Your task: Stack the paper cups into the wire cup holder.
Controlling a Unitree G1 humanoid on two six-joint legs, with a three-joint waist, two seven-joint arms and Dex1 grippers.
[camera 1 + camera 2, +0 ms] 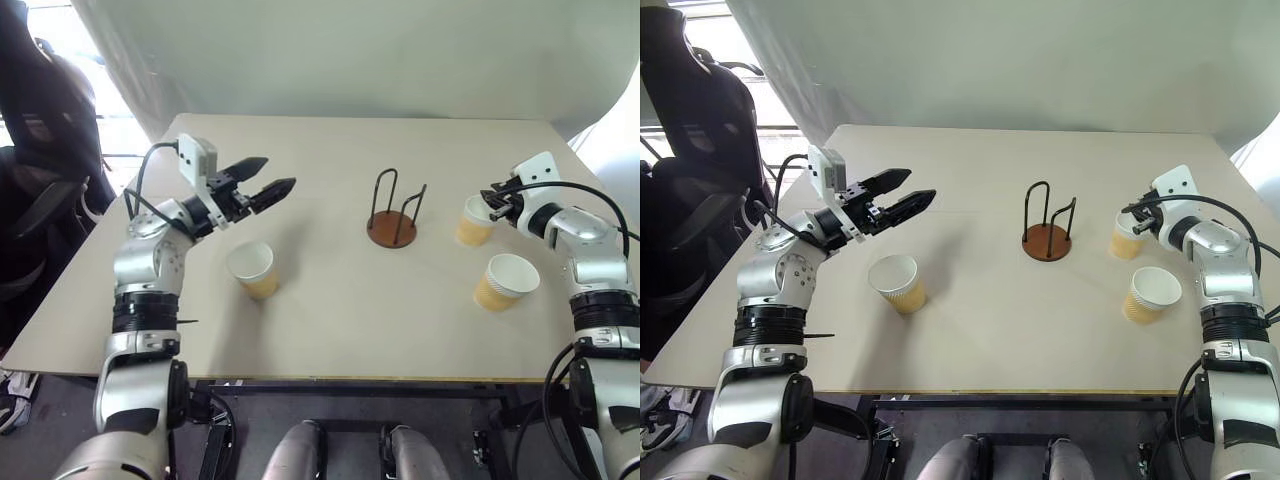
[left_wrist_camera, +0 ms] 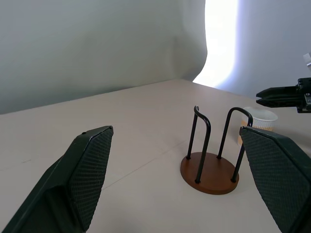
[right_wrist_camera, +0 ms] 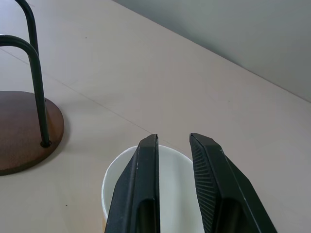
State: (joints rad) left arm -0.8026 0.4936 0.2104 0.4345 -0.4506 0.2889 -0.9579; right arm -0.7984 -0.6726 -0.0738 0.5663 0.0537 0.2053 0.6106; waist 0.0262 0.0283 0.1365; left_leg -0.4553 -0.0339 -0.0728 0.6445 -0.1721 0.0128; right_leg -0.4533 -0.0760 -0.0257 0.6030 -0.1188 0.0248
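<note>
While the wire cup holder (image 1: 392, 215) stands empty at mid-table (image 1: 330, 320), L gripper (image 1: 262, 180) hovers above the table w/ jaws spread wide, holding nothing. R gripper (image 1: 492, 196) sits over the rim of the far-right paper cup (image 1: 473, 224), fingers (image 3: 141, 194) narrowly apart; grip not confirmed. Second cup (image 1: 504, 281) stands nearer, just beside it. Third cup (image 1: 253, 269) stands upright below L gripper.

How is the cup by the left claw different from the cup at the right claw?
The left cup stands alone below the open left claw, which hovers above the table; the far right cup has the right claw nearly shut at its rim. The left cup sits farther from the wire holder. Both are upright and tan.
</note>
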